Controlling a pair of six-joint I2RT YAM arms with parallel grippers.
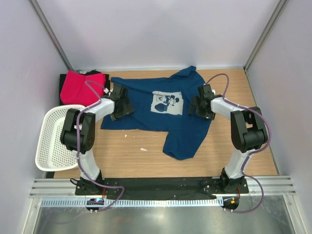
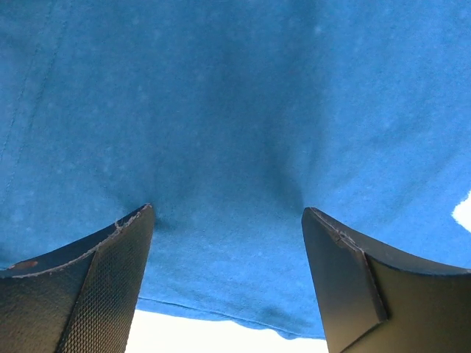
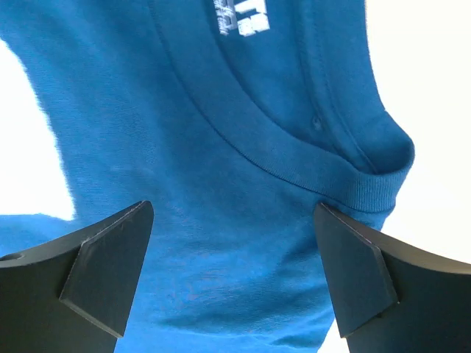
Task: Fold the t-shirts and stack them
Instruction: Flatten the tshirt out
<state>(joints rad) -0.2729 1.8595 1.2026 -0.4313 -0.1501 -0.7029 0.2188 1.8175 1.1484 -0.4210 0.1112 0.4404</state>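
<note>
A robotics lab test cell: plain white panel walls [image 1: 146, 34] on aluminium frame posts [image 1: 51, 34] enclose the space beyond and beside the left gripper [image 1: 125, 105] and right gripper [image 1: 199, 105] — behind them, an aluminium mounting rail [image 1: 53, 187] and slotted cable duct [image 1: 161, 202] edge a wooden tabletop [image 1: 131, 156].

The black t-shirt [image 1: 97, 73] is mostly hidden beneath the pink-red t-shirt [image 1: 80, 87], only its edges showing.
</note>
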